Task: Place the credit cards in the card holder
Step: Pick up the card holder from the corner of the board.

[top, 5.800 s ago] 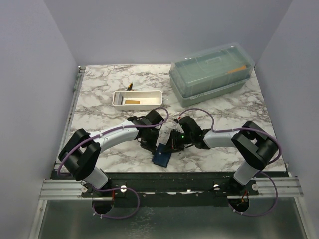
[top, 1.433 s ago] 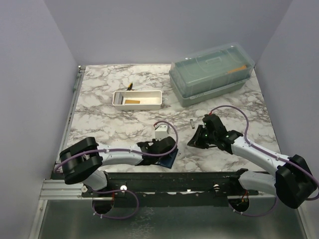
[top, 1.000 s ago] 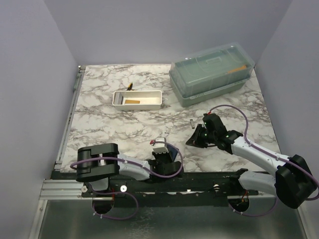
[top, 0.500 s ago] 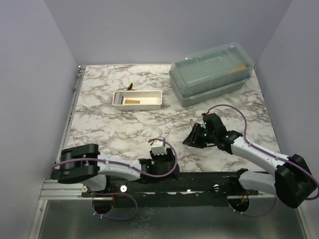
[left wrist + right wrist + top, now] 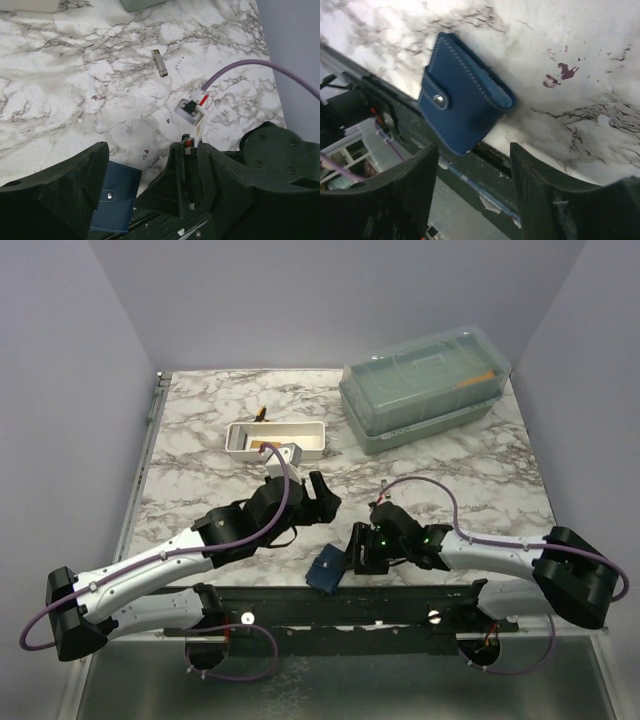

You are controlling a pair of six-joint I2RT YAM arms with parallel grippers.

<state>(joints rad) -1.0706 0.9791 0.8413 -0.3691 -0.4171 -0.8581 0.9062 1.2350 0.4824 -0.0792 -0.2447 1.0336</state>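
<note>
A robotics laboratory test cell is shown. A marble-patterned worktop (image 5: 200, 430) is enclosed on three sides by plain lilac panels (image 5: 60, 390), and a cabled left arm (image 5: 150, 565) and right arm (image 5: 500, 550) are bolted to an aluminium rail (image 5: 140, 628) at its near edge.

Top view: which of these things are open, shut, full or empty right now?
card holder: shut, snap fastened, lying flat.
green box: lid on.
white tray: holds one tan card.
left gripper: open, empty.
right gripper: open, empty.
</note>
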